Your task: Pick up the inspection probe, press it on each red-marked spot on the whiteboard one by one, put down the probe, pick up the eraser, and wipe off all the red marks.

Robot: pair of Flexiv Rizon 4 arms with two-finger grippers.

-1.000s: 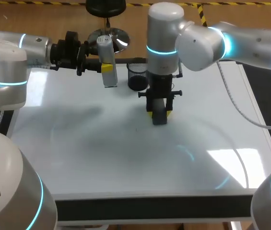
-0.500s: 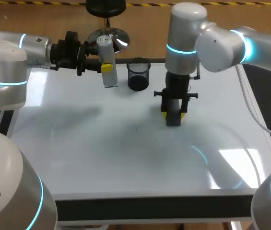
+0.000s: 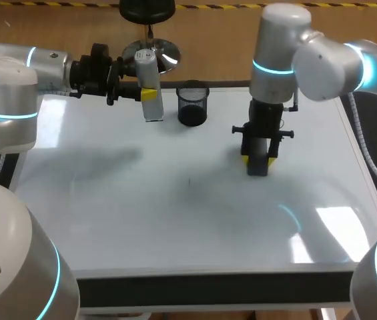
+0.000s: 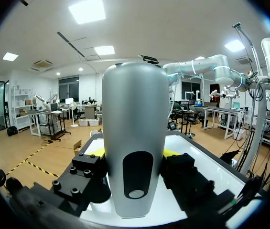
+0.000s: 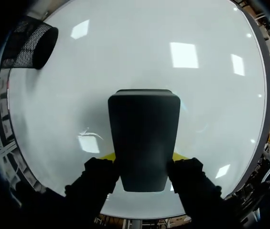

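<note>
The left gripper (image 3: 149, 95) is clamped on the inspection probe (image 4: 135, 138), a pale grey cylinder held upright over the whiteboard's (image 3: 141, 213) far edge, left of a black mesh cup (image 3: 191, 105). The right gripper (image 3: 259, 159) points straight down, its yellow tips closed on both sides of the dark eraser (image 5: 144, 138), which meets the whiteboard right of centre, nearer the far edge.

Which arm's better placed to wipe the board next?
Right. Its gripper is shut on the eraser, low over the whiteboard. The left gripper is shut on the probe at the far edge.
</note>
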